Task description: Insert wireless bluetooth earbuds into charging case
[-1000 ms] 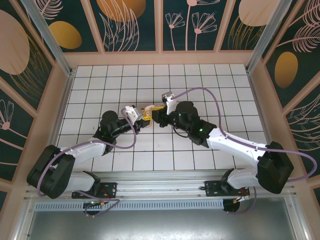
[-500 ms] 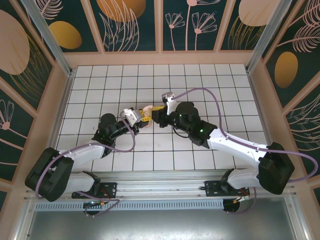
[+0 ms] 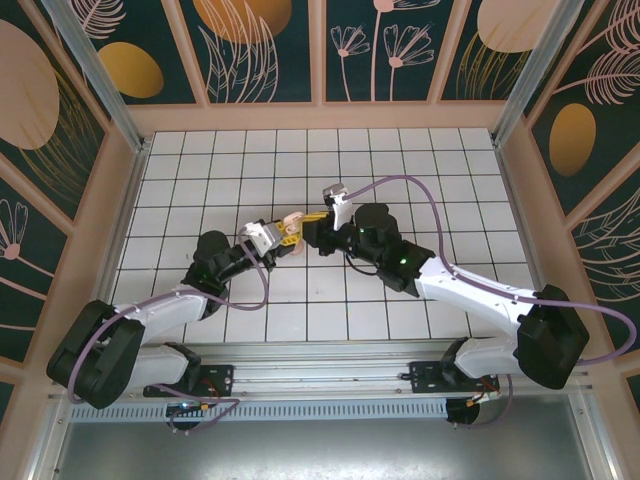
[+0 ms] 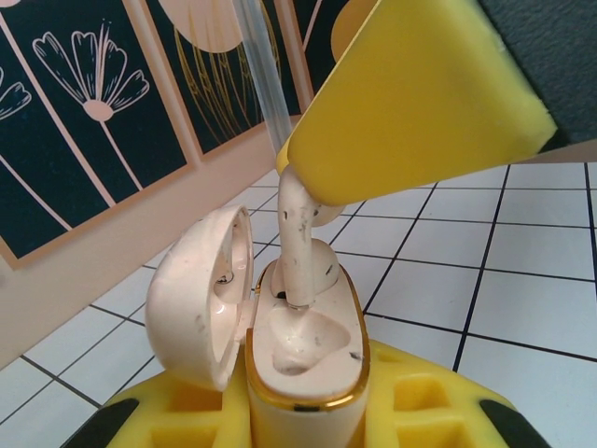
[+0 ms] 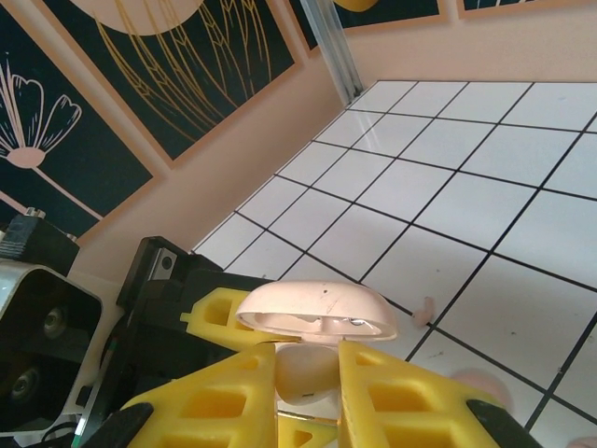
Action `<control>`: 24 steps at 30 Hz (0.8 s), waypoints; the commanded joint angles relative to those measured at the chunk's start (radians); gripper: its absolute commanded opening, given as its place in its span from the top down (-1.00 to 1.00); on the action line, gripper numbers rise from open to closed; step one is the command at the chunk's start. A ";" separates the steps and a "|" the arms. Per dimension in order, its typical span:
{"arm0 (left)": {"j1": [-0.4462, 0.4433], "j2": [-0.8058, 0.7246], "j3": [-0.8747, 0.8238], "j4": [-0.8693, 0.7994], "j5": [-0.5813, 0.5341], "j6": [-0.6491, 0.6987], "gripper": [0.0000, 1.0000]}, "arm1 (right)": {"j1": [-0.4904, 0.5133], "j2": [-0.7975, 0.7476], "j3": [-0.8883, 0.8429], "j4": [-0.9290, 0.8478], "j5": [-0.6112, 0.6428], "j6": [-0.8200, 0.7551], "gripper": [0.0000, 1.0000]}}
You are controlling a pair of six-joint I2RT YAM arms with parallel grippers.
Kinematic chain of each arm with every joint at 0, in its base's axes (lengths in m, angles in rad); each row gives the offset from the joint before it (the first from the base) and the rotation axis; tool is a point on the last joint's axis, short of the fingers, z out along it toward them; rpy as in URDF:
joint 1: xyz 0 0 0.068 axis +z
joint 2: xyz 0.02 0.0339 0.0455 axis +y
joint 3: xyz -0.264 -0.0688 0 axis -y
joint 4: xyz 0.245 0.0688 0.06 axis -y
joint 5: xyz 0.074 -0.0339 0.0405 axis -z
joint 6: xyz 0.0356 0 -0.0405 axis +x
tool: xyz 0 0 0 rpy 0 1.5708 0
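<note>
My left gripper (image 4: 300, 413) is shut on the charging case (image 4: 303, 359), a pale pink case with a gold rim, held upright with its lid (image 4: 201, 303) hinged open to the left. My right gripper (image 5: 308, 362) is shut on one of the earbuds (image 4: 300, 229). That earbud's stem points down into the case's far slot, and the near slot is bare. In the right wrist view the held earbud (image 5: 303, 373) sits just under the open lid (image 5: 317, 313). The other earbud (image 5: 424, 311) lies on the tiles beyond. From above, both grippers meet at the case (image 3: 291, 222).
A white tiled floor (image 3: 400, 170) is ringed by a low peach wall (image 3: 320, 118) with dark floral panels. The right arm's purple cable (image 3: 420, 195) loops over the tiles behind it. A blurred pale spot (image 5: 478, 383) lies on the floor near the right gripper.
The left arm has shifted a little, its elbow moving down and left in the top view. Both grippers stay together at the case and keep their holds.
</note>
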 commanded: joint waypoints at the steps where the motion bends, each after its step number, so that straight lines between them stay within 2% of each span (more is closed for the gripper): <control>1: -0.001 -0.035 -0.008 0.074 0.002 0.030 0.65 | 0.005 -0.011 0.015 -0.041 0.006 -0.017 0.60; 24: -0.002 -0.074 -0.014 0.056 0.004 0.052 0.65 | 0.043 0.052 0.058 0.033 -0.071 -0.025 0.60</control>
